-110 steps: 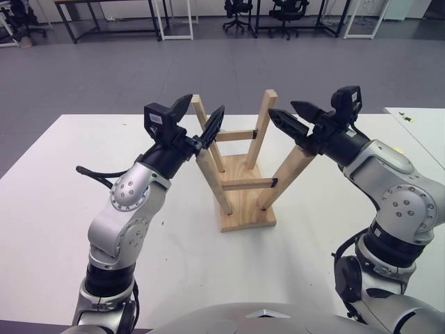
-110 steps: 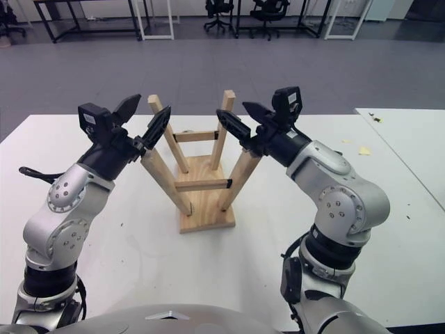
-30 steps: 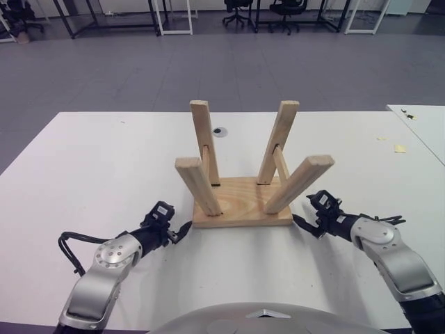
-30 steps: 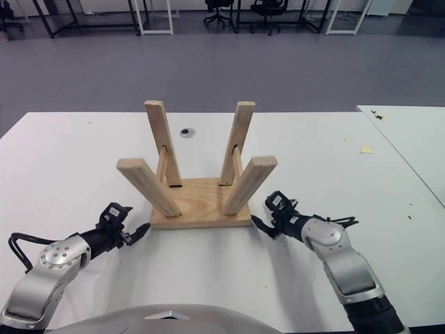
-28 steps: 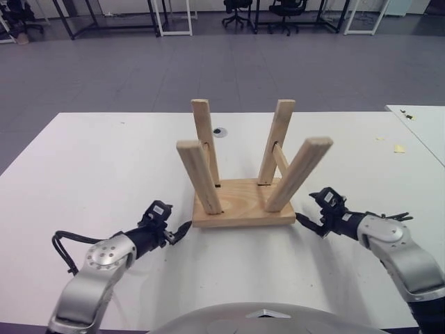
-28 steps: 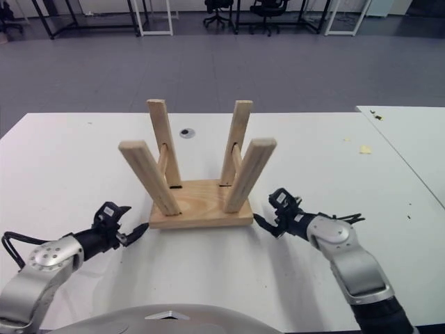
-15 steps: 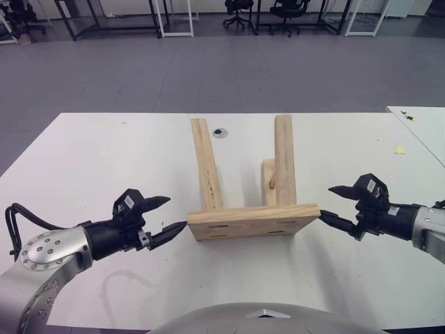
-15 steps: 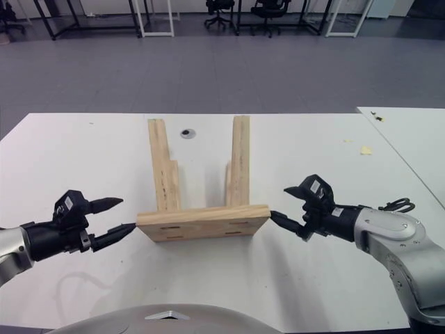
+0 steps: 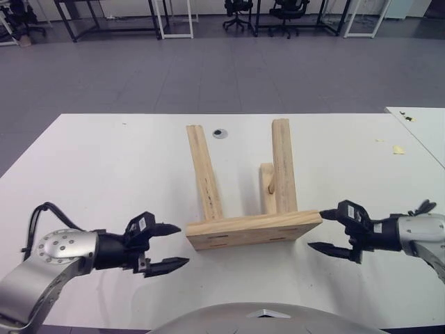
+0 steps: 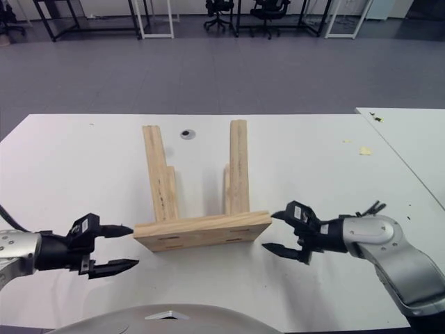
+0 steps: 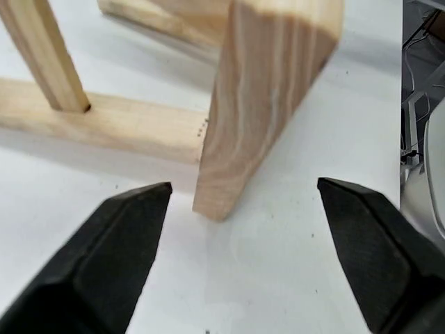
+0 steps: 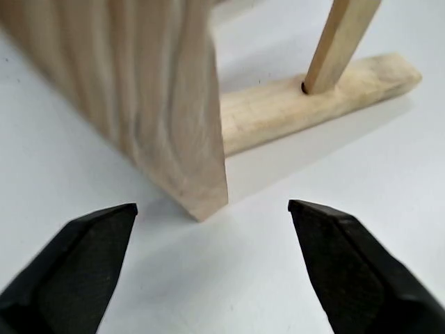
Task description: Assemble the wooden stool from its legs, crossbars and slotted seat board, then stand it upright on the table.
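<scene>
The assembled wooden stool lies on its side on the white table (image 9: 90, 174). Its seat board (image 9: 254, 231) stands on edge toward me, and its legs (image 9: 204, 174) point away. A crossbar (image 9: 265, 182) shows between the right-hand legs. My left gripper (image 9: 182, 244) is open just off the seat's left end, with the board's end (image 11: 264, 90) facing the gap between its fingers. Off the seat's right end my right gripper (image 9: 316, 229) is open, its upper fingertip close to the board's corner (image 12: 174, 104). Neither holds anything.
A small dark round thing (image 9: 220, 131) lies on the table behind the stool. A second white table (image 9: 417, 125) stands at the right. The table's near edge runs close to my body.
The stool has tipped from upside down onto its side, legs now pointing away. Both grippers, which were at the seat's ends, have dropped lower and are still close to it.
</scene>
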`<control>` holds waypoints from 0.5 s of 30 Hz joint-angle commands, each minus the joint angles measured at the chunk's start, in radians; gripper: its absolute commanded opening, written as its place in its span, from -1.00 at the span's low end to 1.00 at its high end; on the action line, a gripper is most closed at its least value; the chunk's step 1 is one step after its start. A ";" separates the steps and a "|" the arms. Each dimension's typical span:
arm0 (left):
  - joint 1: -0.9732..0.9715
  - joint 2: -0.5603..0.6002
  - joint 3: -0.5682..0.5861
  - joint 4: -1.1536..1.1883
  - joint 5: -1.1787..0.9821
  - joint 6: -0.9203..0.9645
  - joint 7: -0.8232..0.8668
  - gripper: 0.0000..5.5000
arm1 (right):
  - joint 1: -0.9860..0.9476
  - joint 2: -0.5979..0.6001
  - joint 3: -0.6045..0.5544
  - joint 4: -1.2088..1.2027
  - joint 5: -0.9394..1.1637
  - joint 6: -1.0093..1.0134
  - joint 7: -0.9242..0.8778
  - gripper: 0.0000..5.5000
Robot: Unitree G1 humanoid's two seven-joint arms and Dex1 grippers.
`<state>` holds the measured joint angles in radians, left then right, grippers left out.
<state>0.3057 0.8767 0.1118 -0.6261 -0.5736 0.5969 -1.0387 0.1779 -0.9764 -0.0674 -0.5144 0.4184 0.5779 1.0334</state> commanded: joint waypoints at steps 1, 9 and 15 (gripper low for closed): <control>-0.094 -0.027 -0.084 0.043 0.033 -0.039 -0.002 0.27 | -0.085 0.012 0.062 0.050 0.000 -0.044 0.053 0.34; -0.141 -0.012 -0.130 0.088 0.070 -0.085 -0.023 -0.18 | -0.112 0.010 0.094 0.042 0.034 -0.062 0.120 -0.16; -0.213 -0.036 -0.189 0.126 0.109 -0.131 -0.040 -0.38 | -0.170 0.034 0.114 0.037 0.060 -0.051 0.140 -0.37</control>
<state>0.1215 0.8536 -0.0551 -0.5006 -0.4663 0.4723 -1.0824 0.0645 -0.9643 0.0271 -0.4630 0.4457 0.5306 1.1571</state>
